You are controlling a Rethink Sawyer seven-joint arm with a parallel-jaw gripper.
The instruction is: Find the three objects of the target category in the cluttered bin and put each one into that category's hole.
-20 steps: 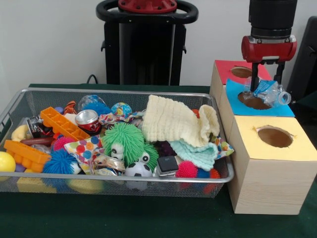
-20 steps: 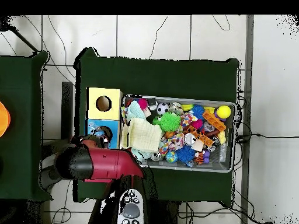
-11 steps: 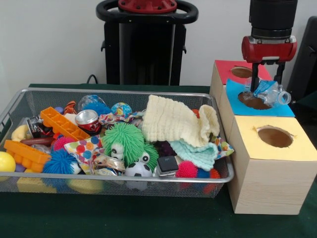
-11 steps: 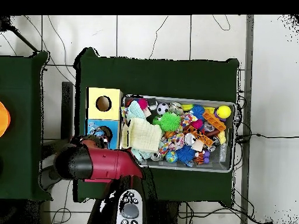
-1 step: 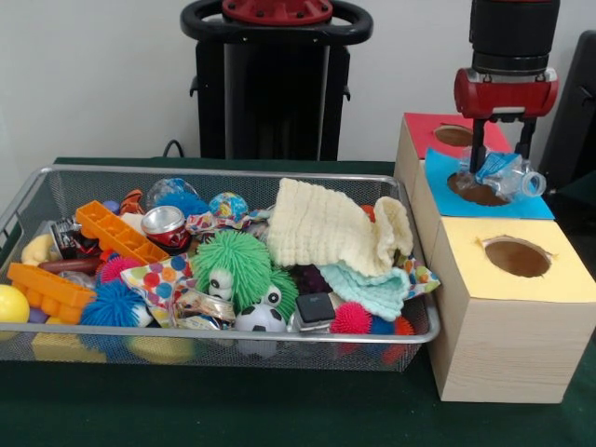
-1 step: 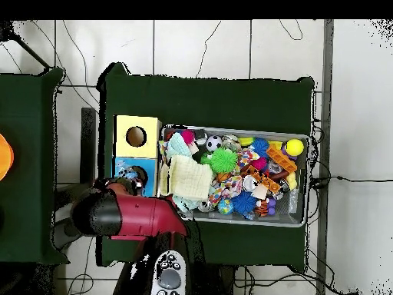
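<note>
Nothing has moved: hand (image 5: 501, 156) stays pinching the plastic bottle (image 5: 507, 174) over the blue hole (image 5: 477, 192)

We see a black cylindrical wrist segment (image 5: 513, 33) above a glossy red rounded housing (image 5: 506, 92), from which two thin dark gripper fingers (image 5: 479, 144) descend. From above, our arm is a thick red link (image 6: 146, 217) ending in a black rounded joint (image 6: 99, 216), with a grey button panel (image 6: 170, 272) on the base.
</note>
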